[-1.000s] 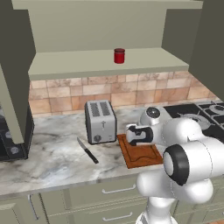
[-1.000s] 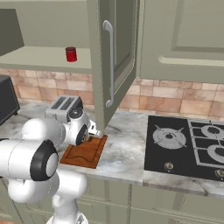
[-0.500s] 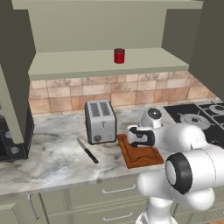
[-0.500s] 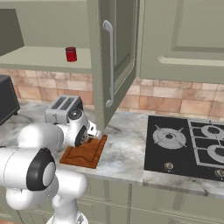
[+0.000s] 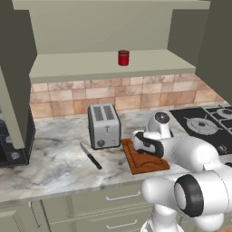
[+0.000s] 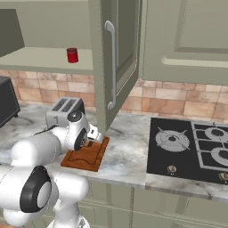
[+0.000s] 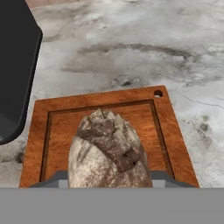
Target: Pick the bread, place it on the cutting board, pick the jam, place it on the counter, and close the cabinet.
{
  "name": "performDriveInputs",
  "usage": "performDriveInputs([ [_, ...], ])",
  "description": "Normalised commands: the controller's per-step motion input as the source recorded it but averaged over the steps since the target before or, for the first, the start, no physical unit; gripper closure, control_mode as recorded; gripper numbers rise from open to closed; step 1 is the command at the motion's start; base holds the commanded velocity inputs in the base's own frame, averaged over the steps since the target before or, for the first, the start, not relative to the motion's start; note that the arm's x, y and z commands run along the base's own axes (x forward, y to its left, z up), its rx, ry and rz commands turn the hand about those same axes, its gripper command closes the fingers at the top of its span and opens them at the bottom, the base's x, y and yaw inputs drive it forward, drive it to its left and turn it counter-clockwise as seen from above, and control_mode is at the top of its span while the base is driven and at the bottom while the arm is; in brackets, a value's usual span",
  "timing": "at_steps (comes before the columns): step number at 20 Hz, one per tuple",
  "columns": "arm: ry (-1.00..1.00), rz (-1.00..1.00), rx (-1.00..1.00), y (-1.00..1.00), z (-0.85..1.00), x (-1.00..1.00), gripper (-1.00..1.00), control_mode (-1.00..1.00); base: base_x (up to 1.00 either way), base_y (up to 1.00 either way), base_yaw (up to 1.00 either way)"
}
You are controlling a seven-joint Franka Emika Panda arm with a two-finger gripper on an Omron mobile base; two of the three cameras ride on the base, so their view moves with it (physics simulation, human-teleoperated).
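Along the grey-white marbled surface (image 5: 54,158), going left to right in the left base view, a dark appliance (image 5: 16,145) stands at the far left, then a black-handled knife (image 5: 90,156) lies flat, a silver toaster (image 5: 103,125) stands by the tiled backsplash (image 5: 113,93), and the cutting board (image 5: 140,164) lies just beside the toaster. A black stovetop (image 5: 204,124) follows on the right. Above, the cabinet (image 6: 113,58) stands open, with the jam (image 5: 123,57) upright on its inner shelf (image 5: 81,65). Olive-green drawers (image 5: 108,204) run below the surface. The end effector (image 7: 109,177) is closed on the bread (image 7: 107,151), which hangs low over the cutting board's middle; contact with the board cannot be judged.
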Motion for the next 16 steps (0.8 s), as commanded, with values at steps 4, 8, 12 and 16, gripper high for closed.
performDriveInputs([
  [4,0.00,0.00,0.00,0.00,0.00,-0.03,-1.00,-1.00,0.00,0.00,0.00],
  [8,0.00,0.00,0.00,0.00,-0.03,-0.03,-1.00,-1.00,0.00,0.00,0.00],
  [12,-0.07,0.00,0.00,0.00,-0.07,-0.08,-1.00,-1.00,0.00,0.00,0.00],
  [16,-0.19,0.00,0.00,0.00,0.00,-0.12,-1.00,-1.00,0.00,0.00,0.00],
])
